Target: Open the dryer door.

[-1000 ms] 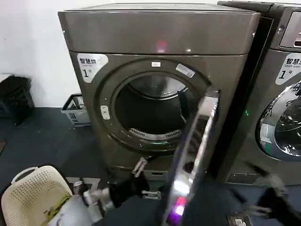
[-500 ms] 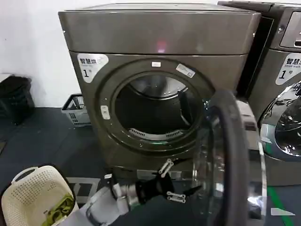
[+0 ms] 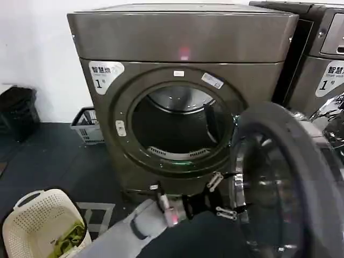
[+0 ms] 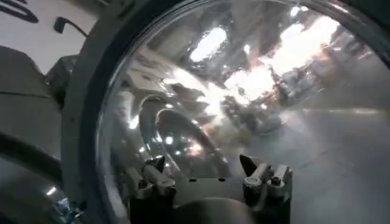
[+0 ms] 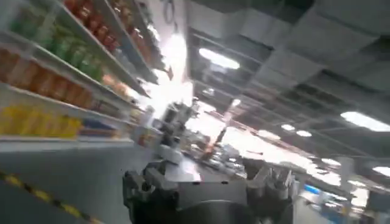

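Dark flooring fills the lower left of the frame, where my left gripper (image 3: 222, 196), fingers apart, sits beside the dryer door (image 3: 290, 183) swung wide from the dryer (image 3: 183, 48) at centre.

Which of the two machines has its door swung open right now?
The nearer dryer, marked "1" on its left corner sticker: its round door hangs out to the side, leaving the drum mouth bare. The left hand is beside the door's rim. The neighbouring machine is still shut.
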Robot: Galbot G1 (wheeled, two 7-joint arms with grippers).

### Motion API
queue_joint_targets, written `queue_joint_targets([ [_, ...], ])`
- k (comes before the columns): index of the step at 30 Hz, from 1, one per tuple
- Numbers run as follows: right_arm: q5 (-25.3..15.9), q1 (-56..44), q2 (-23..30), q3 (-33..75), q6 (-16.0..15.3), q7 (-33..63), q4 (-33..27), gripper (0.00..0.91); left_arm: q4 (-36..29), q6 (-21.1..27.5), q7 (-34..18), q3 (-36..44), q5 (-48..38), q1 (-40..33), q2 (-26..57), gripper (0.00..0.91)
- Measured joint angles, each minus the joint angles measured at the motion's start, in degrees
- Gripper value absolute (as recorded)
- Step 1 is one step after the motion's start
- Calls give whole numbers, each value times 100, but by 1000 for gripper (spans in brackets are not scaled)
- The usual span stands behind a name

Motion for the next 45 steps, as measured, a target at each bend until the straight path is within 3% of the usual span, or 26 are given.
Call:
queue_joint_targets([
  [3, -50, -9, -54, 235, -225, 32, -250, 907, 225, 4, -11, 130, -2, -167, -189, 907],
  [6, -155, -7, -127, 427, -259, 84, -427, 907, 444, 24, -12, 266, -2, -334, -392, 907],
  [14, -143, -28, -100, 567, -212, 76, -383, 907, 944, 95, -26, 408, 9, -610, -787, 907],
  [20, -134, -48, -69, 590, -177, 72, -331, 907, 1215, 449, -353, 447, 145, -808, -1070, 907],
  [29, -109, -78, -42, 623, -122, 68, -292, 907, 1704, 466, -370, 546, -17, -1142, -1486, 907],
  [39, -99, -80, -22, 619, -82, 46, -279, 907, 1764, 445, -353, 583, -43, -1198, -1528, 907],
  [45, -87, -39, -28, 606, -64, 2, -230, 907, 1475, 535, -219, 589, -146, -1039, -1346, 907],
])
